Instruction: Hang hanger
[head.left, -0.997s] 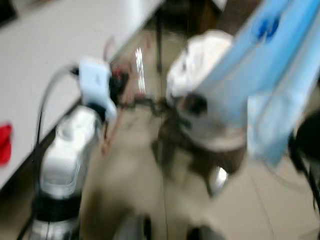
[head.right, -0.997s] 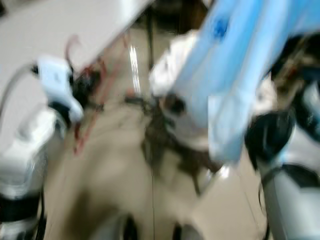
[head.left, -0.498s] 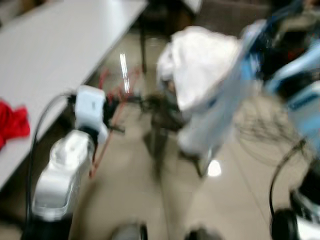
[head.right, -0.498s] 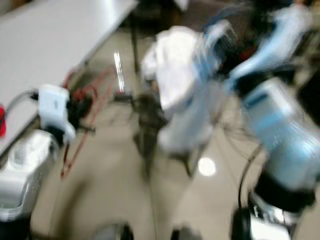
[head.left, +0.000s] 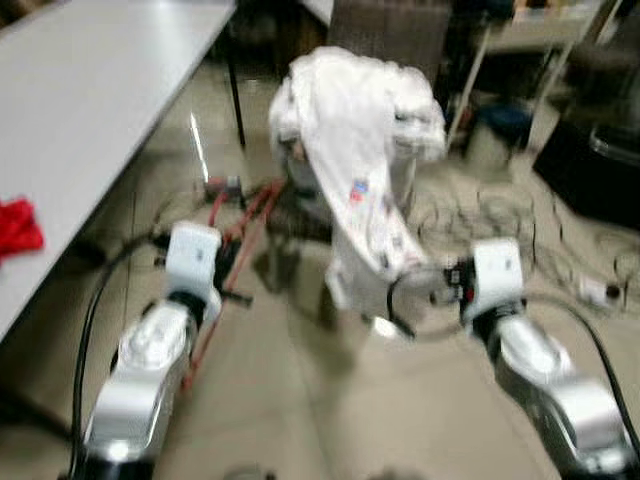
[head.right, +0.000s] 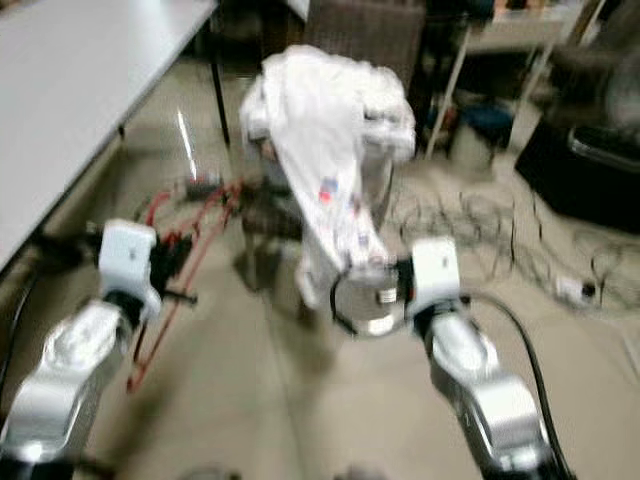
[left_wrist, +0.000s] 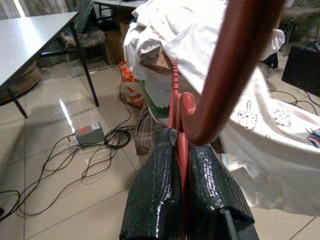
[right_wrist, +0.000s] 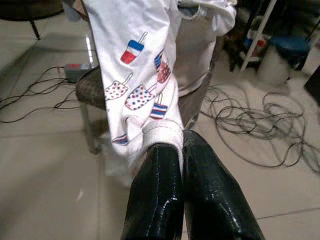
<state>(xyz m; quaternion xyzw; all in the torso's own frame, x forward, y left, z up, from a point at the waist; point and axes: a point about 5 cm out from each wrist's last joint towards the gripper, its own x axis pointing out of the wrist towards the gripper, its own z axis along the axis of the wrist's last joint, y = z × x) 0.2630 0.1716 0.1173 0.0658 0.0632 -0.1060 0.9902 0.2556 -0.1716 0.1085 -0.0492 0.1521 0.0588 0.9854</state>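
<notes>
A white garment printed with ice lollies lies draped over a wicker chair ahead of me. One cuff of it hangs down towards my right side. My right gripper is shut, with that cuff pinched at its fingertips; it reaches forward low on the right. My left gripper is shut on a red hanger, whose hook curves up past the fingers. In the left eye view that gripper is low on the left, with the red hanger between it and the chair.
A long grey table runs along the left with a red cloth on it. Loose cables sprawl over the tiled floor to the right of the chair. A power box lies on the floor, and a white bucket stands beyond the chair.
The camera has swung and the view has steadied on the chair. My right arm has come down and forward to the garment's cuff. The left gripper still holds the hanger.
</notes>
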